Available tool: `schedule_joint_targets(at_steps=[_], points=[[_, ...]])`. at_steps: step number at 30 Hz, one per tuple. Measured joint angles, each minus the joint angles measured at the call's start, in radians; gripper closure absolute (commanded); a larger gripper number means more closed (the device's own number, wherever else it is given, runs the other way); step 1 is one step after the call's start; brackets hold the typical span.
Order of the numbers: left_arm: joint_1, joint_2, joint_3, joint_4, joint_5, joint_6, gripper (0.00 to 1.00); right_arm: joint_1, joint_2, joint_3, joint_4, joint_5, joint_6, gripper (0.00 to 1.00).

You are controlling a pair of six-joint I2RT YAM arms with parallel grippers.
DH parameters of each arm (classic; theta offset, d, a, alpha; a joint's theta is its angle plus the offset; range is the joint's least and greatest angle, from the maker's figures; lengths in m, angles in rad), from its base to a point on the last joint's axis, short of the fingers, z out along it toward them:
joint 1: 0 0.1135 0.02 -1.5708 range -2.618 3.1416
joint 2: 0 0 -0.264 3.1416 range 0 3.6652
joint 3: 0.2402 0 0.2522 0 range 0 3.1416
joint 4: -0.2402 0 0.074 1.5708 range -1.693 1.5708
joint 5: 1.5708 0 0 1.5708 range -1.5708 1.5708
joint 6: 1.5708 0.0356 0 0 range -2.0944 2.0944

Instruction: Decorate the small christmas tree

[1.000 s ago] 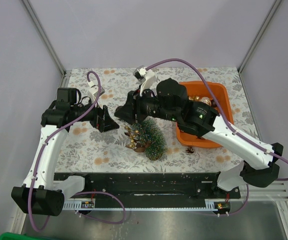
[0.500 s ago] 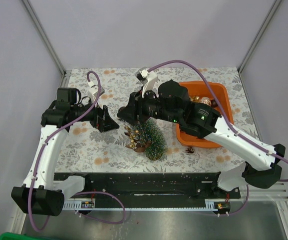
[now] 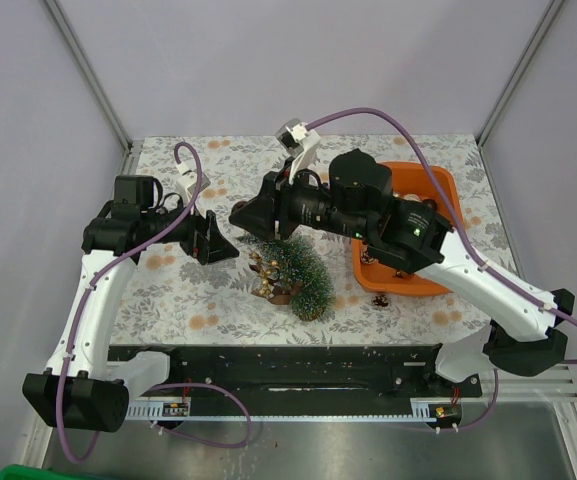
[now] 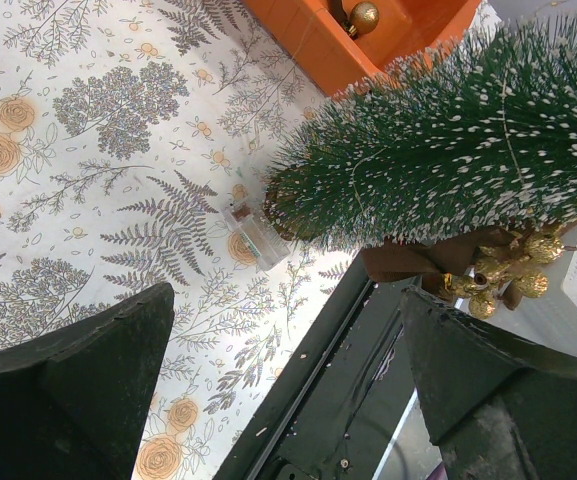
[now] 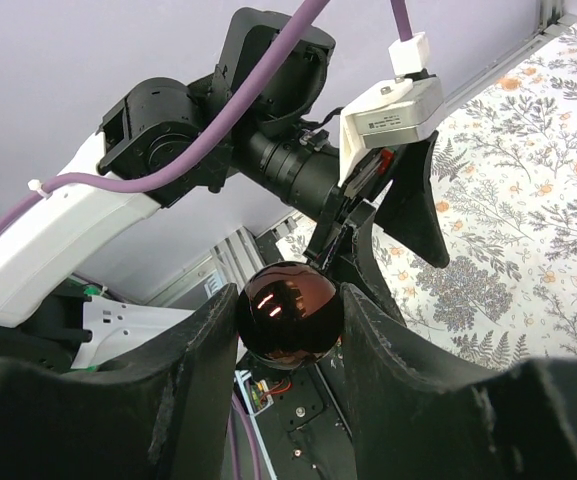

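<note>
The small christmas tree [image 3: 303, 272], dark green with white frosting, rests on the flowered table with its wide end toward the near edge; it also fills the upper right of the left wrist view [image 4: 448, 160]. A brown bow with gold beads [image 3: 265, 274] [image 4: 488, 272] sits against it. My right gripper [image 3: 245, 220] [image 5: 288, 300] hovers just behind the tree tip, shut on a glossy dark red ball [image 5: 289, 318]. My left gripper [image 3: 213, 240] [image 4: 283, 390] stands open left of the tree with nothing between its fingers.
An orange tray [image 3: 440, 186] [image 4: 308, 45] holding gold balls [image 4: 364, 15] stands right of the tree. A small clear piece [image 4: 253, 232] lies by the tree's base. A small dark bit [image 3: 380, 298] sits in front of the tray. The table's black front rail [image 3: 268, 362] runs along the near edge.
My right arm has lifted and moved a little back with the ball in its grip. The left arm and the tree have not moved.
</note>
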Motion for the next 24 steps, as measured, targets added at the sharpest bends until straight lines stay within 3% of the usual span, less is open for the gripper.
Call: schedule_joint_targets(at_steps=[12,24], points=[[0.0,0.0,0.0,0.0,0.0,0.0,0.01,0.002,0.103,0.109,0.012,-0.053,-0.009,0.76],[0.0,0.0,0.0,0.0,-0.003,0.001,0.01,0.028,0.107,0.109,0.023,-0.09,-0.006,0.76]])
